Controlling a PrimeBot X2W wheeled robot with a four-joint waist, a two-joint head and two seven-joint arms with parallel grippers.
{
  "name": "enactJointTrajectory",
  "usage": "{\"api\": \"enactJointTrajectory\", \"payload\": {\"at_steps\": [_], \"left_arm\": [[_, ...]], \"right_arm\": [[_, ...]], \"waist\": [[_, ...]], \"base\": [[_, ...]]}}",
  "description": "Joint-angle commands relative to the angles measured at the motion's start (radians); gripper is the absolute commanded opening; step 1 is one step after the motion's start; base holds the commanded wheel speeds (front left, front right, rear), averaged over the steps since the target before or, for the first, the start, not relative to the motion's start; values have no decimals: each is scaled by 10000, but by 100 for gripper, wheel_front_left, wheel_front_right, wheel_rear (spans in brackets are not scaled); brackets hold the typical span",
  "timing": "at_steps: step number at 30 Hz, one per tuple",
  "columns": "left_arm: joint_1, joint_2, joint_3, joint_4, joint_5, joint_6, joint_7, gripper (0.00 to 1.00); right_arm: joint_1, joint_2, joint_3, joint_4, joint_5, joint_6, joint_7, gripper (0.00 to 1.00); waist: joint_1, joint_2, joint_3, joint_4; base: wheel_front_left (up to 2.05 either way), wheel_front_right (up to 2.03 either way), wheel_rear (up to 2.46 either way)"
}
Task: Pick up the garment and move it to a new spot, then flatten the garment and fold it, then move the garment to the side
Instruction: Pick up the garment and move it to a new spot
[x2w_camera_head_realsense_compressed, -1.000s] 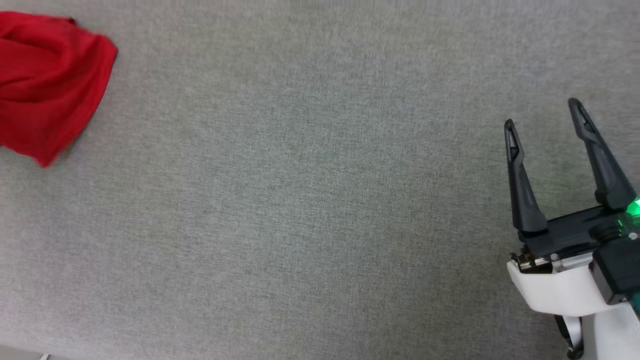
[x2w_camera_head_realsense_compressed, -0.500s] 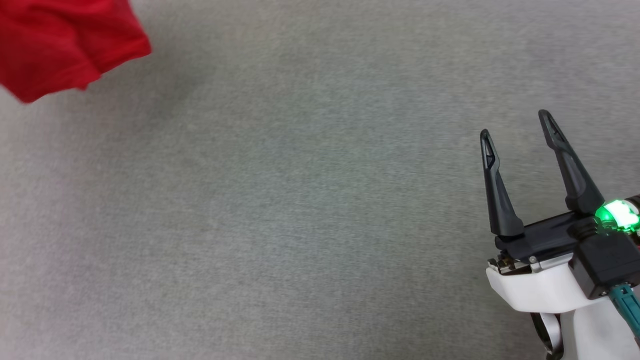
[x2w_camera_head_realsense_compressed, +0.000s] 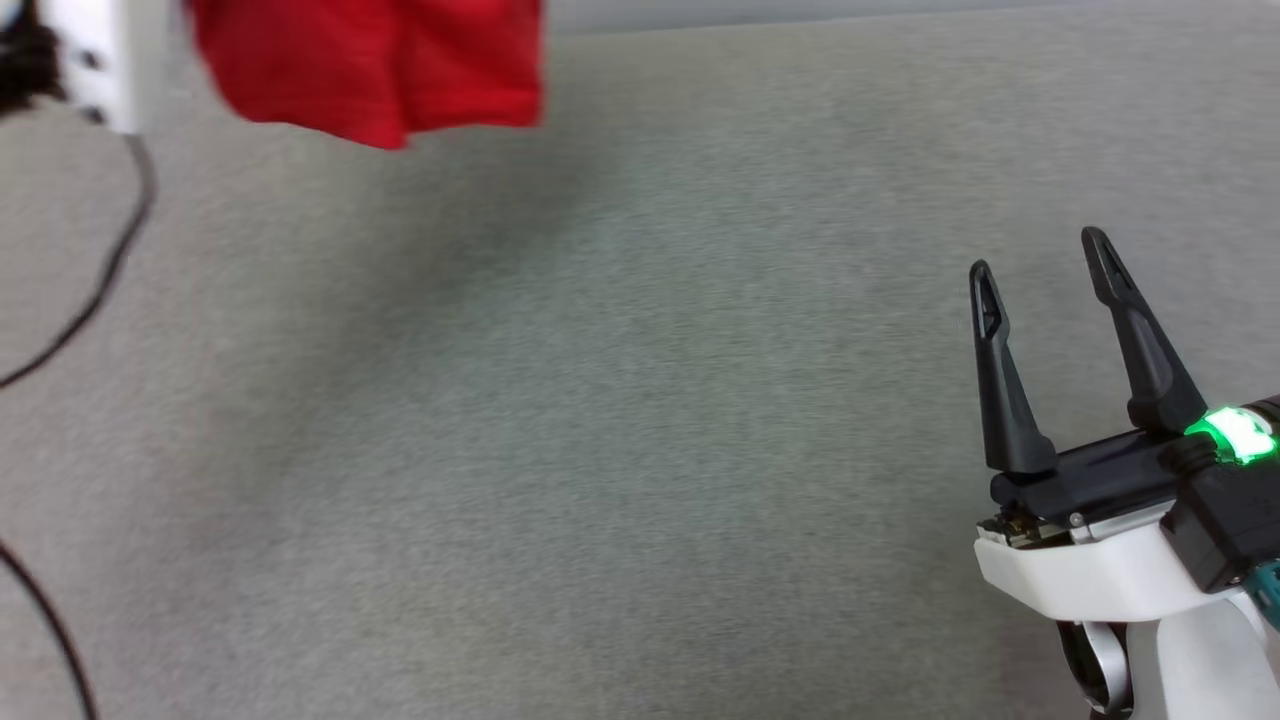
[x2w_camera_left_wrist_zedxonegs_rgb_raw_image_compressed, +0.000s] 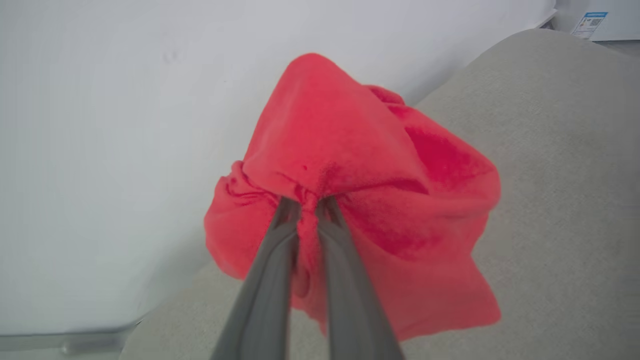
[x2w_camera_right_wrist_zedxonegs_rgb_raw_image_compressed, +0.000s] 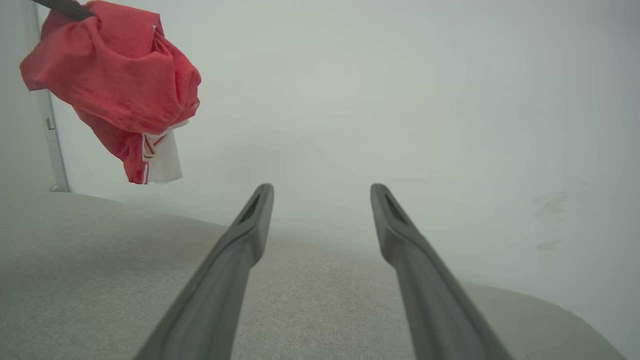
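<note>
Left tool (x2w_camera_left_wrist_zedxonegs_rgb_raw_image_compressed: 308, 204) pinching garment (x2w_camera_left_wrist_zedxonegs_rgb_raw_image_compressed: 360, 160), bunched round tips

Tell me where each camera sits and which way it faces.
Head view: on the head, looking down at the grey surface; right gripper open at lower right.
Left wrist view: along the left gripper, shut on the garment.
Right wrist view: along the open right gripper toward the wall.
Shared: all three show the hanging garment.

Grey woven cloth surface (x2w_camera_head_realsense_compressed: 640, 400) below a plain white wall (x2w_camera_right_wrist_zedxonegs_rgb_raw_image_compressed: 400, 100) (faintly scuffed toward one side), with a small blue-and-white label (x2w_camera_left_wrist_zedxonegs_rgb_raw_image_compressed: 585, 22) beyond the surface's rounded far edge
</note>
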Motion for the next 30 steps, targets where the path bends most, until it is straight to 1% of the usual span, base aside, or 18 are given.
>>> {"api": "enactJointTrajectory", "payload": {"at_steps": [1,4,8,13,16,20,24,30], "left_arm": [[-169,-164,-116,-72,64,4,-72,0],[-212,-642,-552,-224,46,4,-239,0],[113,-1230,-1140,-346,52,4,-556,0],[904,-1790,-1930,-515,171,4,-1050,0],[1645,-2103,-2371,-510,240,4,-1406,0],[2717,-2461,-3031,-297,330,4,-1815,0],[3846,-2682,-3753,29,475,5,-2161,0],[5401,-3031,-4859,381,343,3,-2450,0]], "right_arm": [[105,33,-7,4,35,-6,-17,100],[178,34,-64,35,127,-5,-17,100],[206,34,-99,99,218,-5,-17,100],[269,35,-150,162,286,-5,-17,100],[285,35,-176,225,300,-6,-17,100],[267,35,-162,288,265,-6,-17,100],[246,34,-164,326,198,-6,-17,100],[351,34,-170,474,117,-6,-17,100]], "waist": [[1,0,-185,-454],[1,0,-231,-772],[1,0,-255,-1042],[1,0,-243,-1168],[1,0,-205,-1150],[1,0,-144,-1094],[1,0,-121,-1062],[1,0,-263,-961]], "base": [[0,0,0],[0,0,0],[0,0,0],[0,0,0],[0,0,0],[0,0,0],[0,0,0],[0,0,0]]}}
